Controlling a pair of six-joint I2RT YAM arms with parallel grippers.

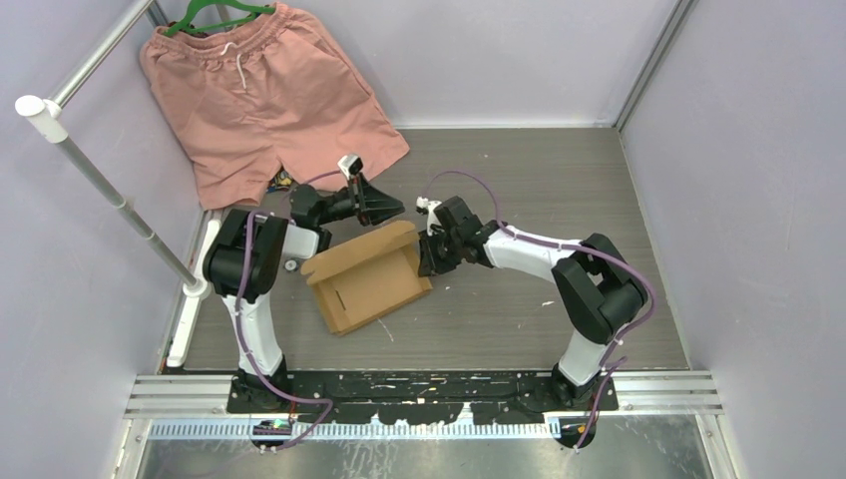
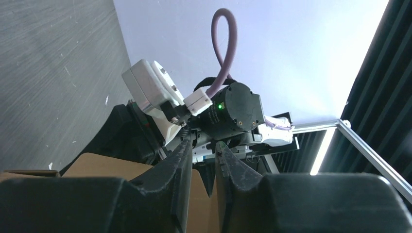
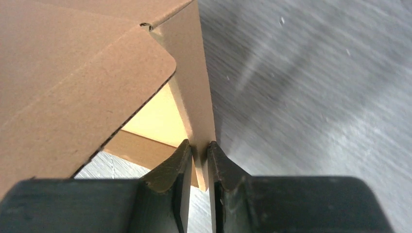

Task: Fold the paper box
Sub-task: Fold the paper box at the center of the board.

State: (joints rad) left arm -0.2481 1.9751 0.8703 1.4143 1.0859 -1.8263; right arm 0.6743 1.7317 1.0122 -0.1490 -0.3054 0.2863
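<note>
The paper box (image 1: pixel 367 279) is brown corrugated cardboard, half formed, lying in the middle of the table with its far flap raised. My right gripper (image 1: pixel 430 259) is at the box's right side. In the right wrist view it (image 3: pixel 198 143) is shut on the edge of an upright side flap (image 3: pixel 194 92). My left gripper (image 1: pixel 396 211) lies sideways over the far flap's top edge. In the left wrist view it (image 2: pixel 203 143) stands slightly open, with cardboard (image 2: pixel 201 204) showing low in the gap between its fingers.
Salmon-pink shorts (image 1: pixel 264 95) on a green hanger (image 1: pixel 214 12) lie at the back left. A white rack pole (image 1: pixel 110 190) slants along the left wall. Purple walls enclose the grey table (image 1: pixel 559 190).
</note>
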